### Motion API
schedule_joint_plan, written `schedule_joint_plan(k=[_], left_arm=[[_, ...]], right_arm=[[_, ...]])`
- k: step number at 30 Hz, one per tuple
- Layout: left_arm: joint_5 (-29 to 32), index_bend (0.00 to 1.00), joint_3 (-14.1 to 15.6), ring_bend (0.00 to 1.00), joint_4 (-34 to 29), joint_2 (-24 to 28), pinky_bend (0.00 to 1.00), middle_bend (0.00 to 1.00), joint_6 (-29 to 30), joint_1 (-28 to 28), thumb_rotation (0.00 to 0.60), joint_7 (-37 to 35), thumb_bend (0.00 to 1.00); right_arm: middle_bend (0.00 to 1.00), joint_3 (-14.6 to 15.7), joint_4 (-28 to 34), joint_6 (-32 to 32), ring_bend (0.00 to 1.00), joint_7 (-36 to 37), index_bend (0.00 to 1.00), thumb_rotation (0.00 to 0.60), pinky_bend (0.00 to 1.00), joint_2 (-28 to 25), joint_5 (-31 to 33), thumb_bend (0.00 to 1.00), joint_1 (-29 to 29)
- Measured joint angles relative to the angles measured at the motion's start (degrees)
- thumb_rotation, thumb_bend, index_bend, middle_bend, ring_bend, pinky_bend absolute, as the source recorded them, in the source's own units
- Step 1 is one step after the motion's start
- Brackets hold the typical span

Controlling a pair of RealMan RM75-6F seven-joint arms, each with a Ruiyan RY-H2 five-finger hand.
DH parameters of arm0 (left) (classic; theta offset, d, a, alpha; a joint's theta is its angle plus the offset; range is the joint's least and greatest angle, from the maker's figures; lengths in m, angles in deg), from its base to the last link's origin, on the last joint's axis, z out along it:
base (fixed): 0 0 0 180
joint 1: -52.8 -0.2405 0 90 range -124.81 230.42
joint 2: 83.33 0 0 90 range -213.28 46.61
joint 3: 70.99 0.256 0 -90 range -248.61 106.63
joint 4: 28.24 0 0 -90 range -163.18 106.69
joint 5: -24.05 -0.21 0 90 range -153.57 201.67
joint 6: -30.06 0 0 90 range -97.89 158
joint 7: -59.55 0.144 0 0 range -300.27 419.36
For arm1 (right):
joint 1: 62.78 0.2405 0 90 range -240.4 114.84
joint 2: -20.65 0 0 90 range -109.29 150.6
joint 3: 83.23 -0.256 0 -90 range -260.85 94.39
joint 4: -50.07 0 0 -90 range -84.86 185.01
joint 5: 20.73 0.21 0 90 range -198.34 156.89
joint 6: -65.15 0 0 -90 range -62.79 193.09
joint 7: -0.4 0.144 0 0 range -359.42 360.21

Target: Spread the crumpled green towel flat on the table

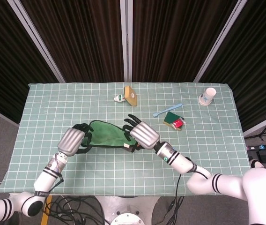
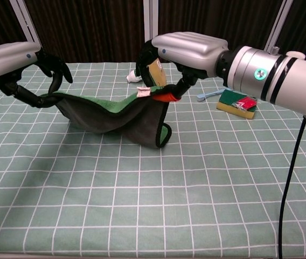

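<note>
The green towel (image 1: 106,134) (image 2: 118,114) hangs stretched between my two hands, low over the middle of the table, its green face up and its dark underside sagging onto the cloth. My left hand (image 1: 73,140) (image 2: 18,65) pinches the towel's left corner. My right hand (image 1: 143,134) (image 2: 188,48) pinches the right corner, where a white tag and an orange-red patch show. The towel's lower edge folds under near the right hand.
On the checked tablecloth (image 1: 208,150) lie a small wooden block (image 1: 131,94) with a white object beside it at the back, a blue spoon (image 1: 167,110), a green and yellow sponge with a red wrapper (image 1: 175,121) (image 2: 237,103), and a paper cup (image 1: 208,96) at far right.
</note>
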Motion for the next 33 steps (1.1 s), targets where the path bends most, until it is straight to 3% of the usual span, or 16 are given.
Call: schedule_joint_plan(k=[16,30,33], left_arm=[[-6.9,0.78,5.8,0.25,-6.3,3.1,0.29,0.41,-0.4,-2.1,0.544,2.3,0.47],[-5.4,0.71,6.9,0.25,-6.7,2.3,0.29,0.37,-6.6,-0.3,0.523,6.1,0.42],[-5.2,0.65,7.3,0.25,-7.0,2.5,0.29,0.35,-7.7,-0.1,0.520,6.5,0.37]], right_arm=[[0.29,4.7,7.0,3.4,0.08,-0.4,0.78,0.595,0.00,-6.3,-6.7,0.59,-0.5],[0.29,7.7,6.0,5.3,0.07,-5.8,0.78,0.596,0.00,-4.4,-8.4,0.59,-2.6],[0.29,8.0,5.3,5.3,0.07,-6.7,0.78,0.594,0.00,-3.7,-8.9,0.59,-2.9]])
